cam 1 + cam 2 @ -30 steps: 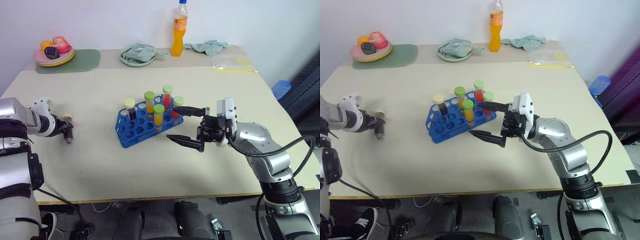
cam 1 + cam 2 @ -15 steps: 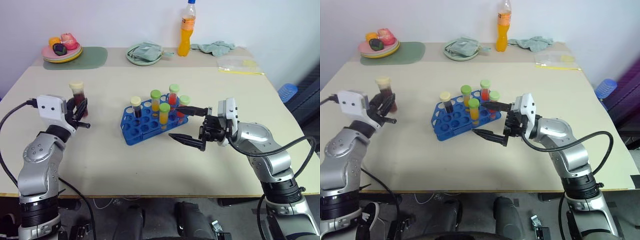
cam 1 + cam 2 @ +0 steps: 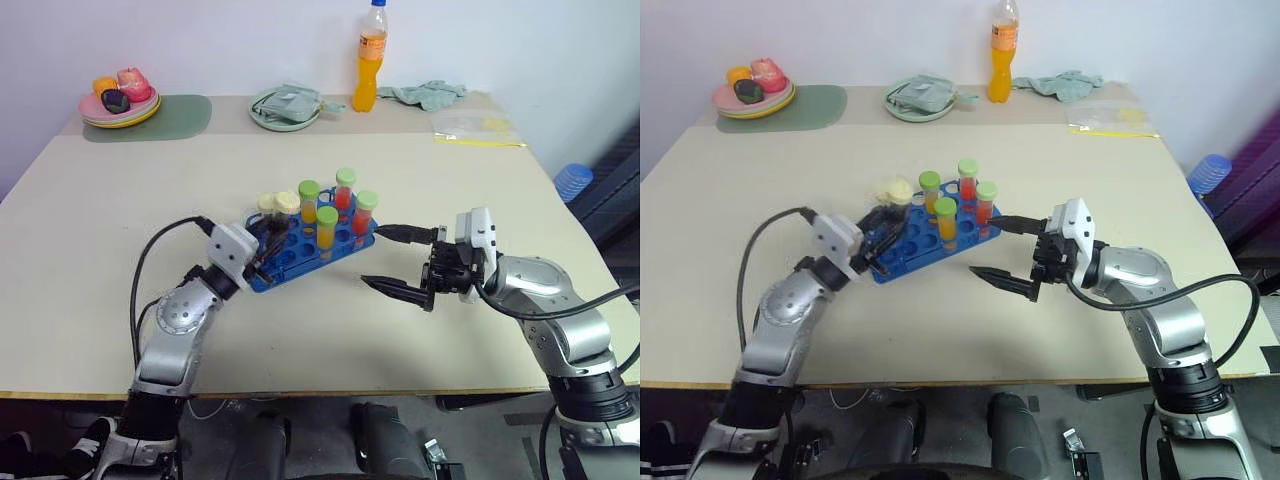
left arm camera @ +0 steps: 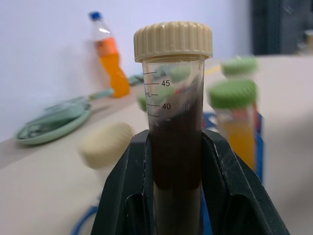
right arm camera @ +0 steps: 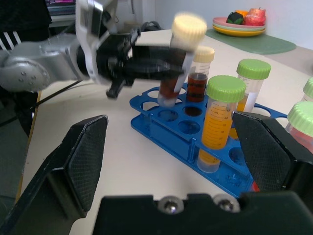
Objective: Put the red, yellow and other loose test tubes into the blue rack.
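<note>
Left gripper [image 5: 128, 58] is clamped on the dark, cream-capped tube [image 4: 174, 132], gripped low so cap and tip stay clear, poised over the near-left holes of the blue rack [image 3: 300, 262]. Right gripper [image 3: 402, 262] hangs just beside the rack's right end, jaws wide, empty, likely to steady it.

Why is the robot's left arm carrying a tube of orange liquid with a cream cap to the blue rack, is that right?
Not orange: the tube clamped in the left gripper holds dark brown liquid, as the left wrist view shows. The cream cap and the blue rack are right.
</note>
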Robot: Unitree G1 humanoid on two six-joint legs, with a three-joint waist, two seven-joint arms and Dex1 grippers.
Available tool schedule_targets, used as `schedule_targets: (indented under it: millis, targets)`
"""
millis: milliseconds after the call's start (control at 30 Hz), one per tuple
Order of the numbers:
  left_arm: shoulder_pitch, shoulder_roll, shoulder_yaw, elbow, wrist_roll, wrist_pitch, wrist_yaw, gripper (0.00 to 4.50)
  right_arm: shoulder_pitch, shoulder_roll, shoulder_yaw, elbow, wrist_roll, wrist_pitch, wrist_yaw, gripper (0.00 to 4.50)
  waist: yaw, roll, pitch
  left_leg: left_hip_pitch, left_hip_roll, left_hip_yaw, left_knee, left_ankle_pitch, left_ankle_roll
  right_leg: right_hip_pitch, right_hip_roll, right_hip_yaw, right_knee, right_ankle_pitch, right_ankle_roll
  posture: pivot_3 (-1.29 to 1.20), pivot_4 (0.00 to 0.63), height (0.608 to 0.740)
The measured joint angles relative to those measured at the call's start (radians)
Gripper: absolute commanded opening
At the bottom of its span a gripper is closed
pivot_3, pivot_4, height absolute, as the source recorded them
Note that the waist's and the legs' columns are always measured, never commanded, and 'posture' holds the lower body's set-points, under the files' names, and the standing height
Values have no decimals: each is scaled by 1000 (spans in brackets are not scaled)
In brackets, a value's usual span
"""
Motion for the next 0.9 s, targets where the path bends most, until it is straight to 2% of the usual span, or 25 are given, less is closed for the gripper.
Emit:
schedule_targets:
  millis: [267,467,900]
  targets:
    - [-51,-20,-22,137,57,-169,-13,761,1,-14,-12,-18,4,22,-24,4500,4,0,0,0,0,0,0,0,0,1,-1,0,-1,0,0,0,150,740]
    - [-39,-40,-55,128,31,-188,-55,761,1,-14,-12,-24,4,24,-29,4500,1,1,-1,0,0,0,0,0,0,1,0,0,0,0,0,0,150,740]
    - [10,-57,-40,114,-19,-177,-47,761,-24,-14,-10,-14,-16,13,-28,4500,0,3,-1,0,0,0,0,0,0,1,0,0,0,0,0,0,150,740]
